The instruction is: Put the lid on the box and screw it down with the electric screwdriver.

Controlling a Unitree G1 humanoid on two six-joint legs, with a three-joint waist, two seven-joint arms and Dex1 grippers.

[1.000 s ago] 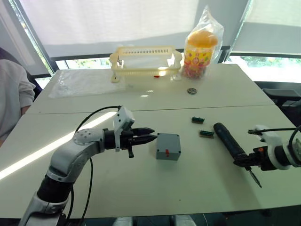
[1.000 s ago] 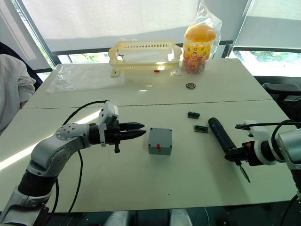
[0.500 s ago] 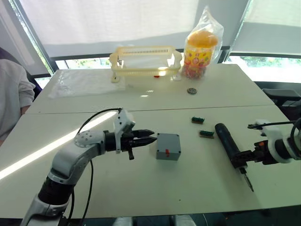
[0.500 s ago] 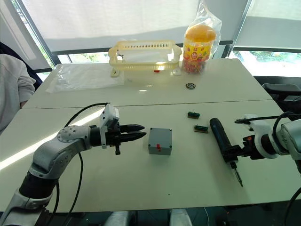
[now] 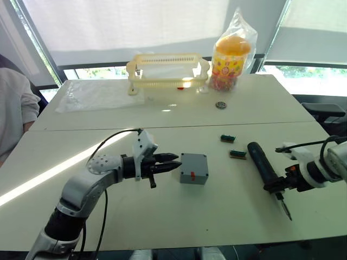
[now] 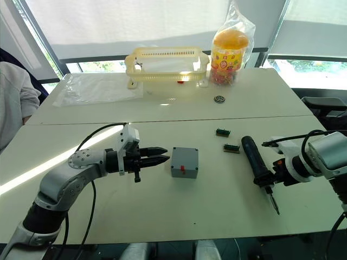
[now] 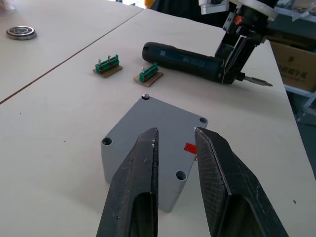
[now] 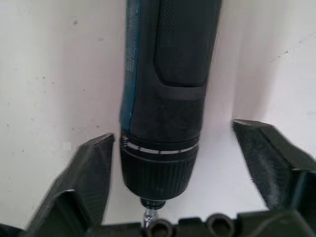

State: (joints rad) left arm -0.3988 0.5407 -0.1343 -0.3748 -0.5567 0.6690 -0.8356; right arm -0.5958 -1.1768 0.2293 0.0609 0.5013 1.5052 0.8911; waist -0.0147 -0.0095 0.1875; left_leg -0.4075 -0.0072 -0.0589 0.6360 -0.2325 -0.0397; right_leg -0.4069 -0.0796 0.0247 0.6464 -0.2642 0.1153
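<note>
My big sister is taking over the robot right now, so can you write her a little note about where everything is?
Left gripper: jaws slightly open, empty, pointing at the box.
Right gripper: jaws open around the electric screwdriver, which lies on the table; not gripping.
Done: the lid sits on the box; one screw stands in a corner, three holes look empty.
Left: grip the screwdriver and drive the screws.

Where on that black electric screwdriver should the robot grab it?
Probably around the thick barrel just behind the collar, from above: the electric screwdriver lies flat on the table, and the open right gripper already straddles that part. The thin bit is too slim.
</note>
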